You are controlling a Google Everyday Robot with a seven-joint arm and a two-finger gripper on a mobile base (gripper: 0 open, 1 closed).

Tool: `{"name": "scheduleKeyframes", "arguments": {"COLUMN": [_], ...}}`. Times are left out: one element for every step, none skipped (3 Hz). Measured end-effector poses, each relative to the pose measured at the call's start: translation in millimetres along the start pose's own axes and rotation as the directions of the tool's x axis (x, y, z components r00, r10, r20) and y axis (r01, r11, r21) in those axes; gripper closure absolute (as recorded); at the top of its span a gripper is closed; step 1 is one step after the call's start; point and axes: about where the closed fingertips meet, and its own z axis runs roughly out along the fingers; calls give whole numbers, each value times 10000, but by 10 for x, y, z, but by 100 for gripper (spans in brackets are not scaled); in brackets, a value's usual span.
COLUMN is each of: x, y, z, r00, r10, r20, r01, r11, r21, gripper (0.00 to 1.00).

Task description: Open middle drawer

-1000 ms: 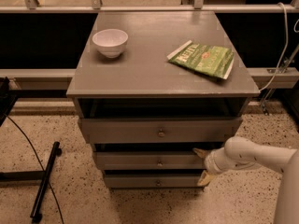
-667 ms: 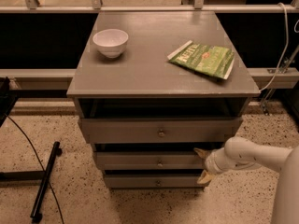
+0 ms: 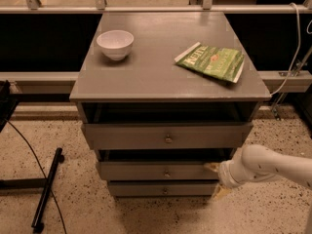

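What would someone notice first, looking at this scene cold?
A grey drawer cabinet fills the centre, with a white bowl on its top at the left and a green packet at the right. Low on the right, a white arm holds its gripper at the right end of the middle drawer.

**Legible markings: one item**

A green snack bag (image 3: 210,61) lies on the grey cabinet top (image 3: 146,67). White block lettering across its face appears to read "KETTLE". The smaller print beneath it cannot be read. No other text is legible.

The gripper (image 3: 216,179) sits at the right end of the middle drawer (image 3: 156,171), with its fingers apart.
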Motion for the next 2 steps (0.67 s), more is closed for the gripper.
{"name": "scheduleKeyframes", "arguments": {"x": [-292, -563], "y": [282, 444], "z": [-369, -542], "r00": [9968, 9889], "r10": [-31, -84], "r20": [793, 1482], "r01": [69, 196], "r11": [9988, 9970], "r21": [-482, -743], "gripper": [13, 0]}}
